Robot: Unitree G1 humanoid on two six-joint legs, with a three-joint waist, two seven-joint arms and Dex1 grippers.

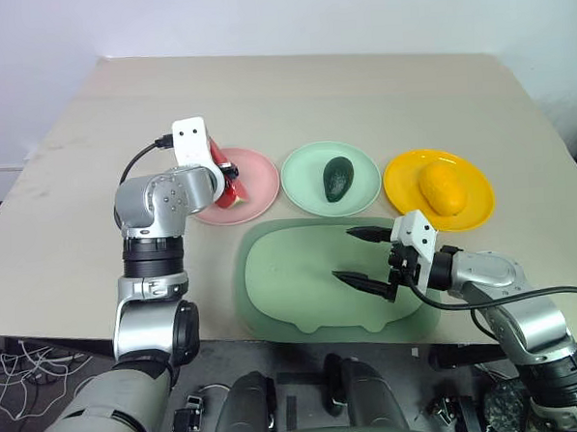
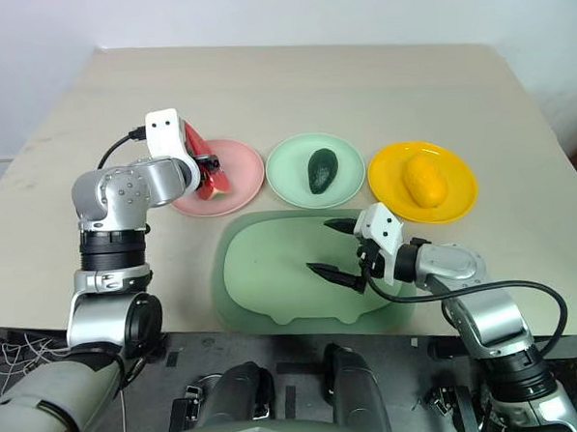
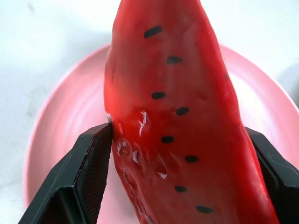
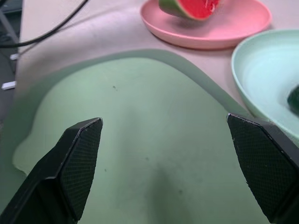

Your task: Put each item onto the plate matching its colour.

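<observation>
The left pincer (image 3: pixel 180 154) is opening around the watermelon slice (image 3: pixel 177 107) over the pink plate (image 1: pixel 258 193) — whether the slice touches the plate is hard to tell. The right pincer (image 1: pixel 365 255) hangs released above the green tray (image 1: pixel 282 274). The avocado (image 1: pixel 338 179) lies on the mint plate (image 1: pixel 301 181) and the mango (image 1: pixel 442 189) on the yellow plate (image 1: pixel 403 186) — only fully letting go of the slice seems left.

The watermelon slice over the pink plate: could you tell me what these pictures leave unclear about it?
- Head views: the left gripper and wrist hide much of the watermelon slice.
- Left wrist view: the slice covers the pink plate, so contact underneath cannot be told.
</observation>
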